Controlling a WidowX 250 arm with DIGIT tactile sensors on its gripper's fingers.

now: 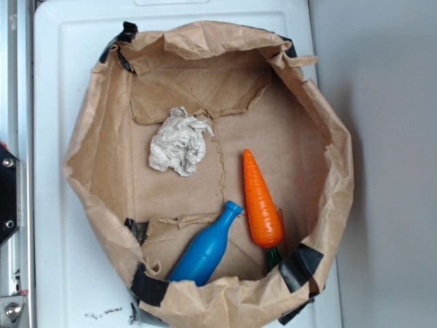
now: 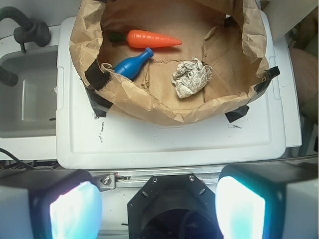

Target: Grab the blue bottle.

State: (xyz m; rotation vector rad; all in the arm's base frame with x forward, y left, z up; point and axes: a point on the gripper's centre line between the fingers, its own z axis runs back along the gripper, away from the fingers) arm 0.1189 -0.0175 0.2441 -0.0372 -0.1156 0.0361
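The blue bottle [image 1: 207,249] lies tilted inside a brown paper bag [image 1: 102,137], cap pointing up right, its base tucked under the bag's near rim. It also shows in the wrist view [image 2: 129,64]. An orange toy carrot [image 1: 261,201] lies beside it, its tip pointing away; it also shows in the wrist view [image 2: 149,39]. My gripper [image 2: 158,209] is open and empty, its fingers [image 2: 75,211] wide apart, well back from the bag above the robot's black base. The gripper is out of the exterior view.
A crumpled white paper ball [image 1: 179,142] lies in the bag; it shows in the wrist view [image 2: 191,77]. The bag sits on a white lid [image 2: 174,142]. A grey sink [image 2: 25,94] with a dark tap stands to the left. Black tape patches mark the bag's rim.
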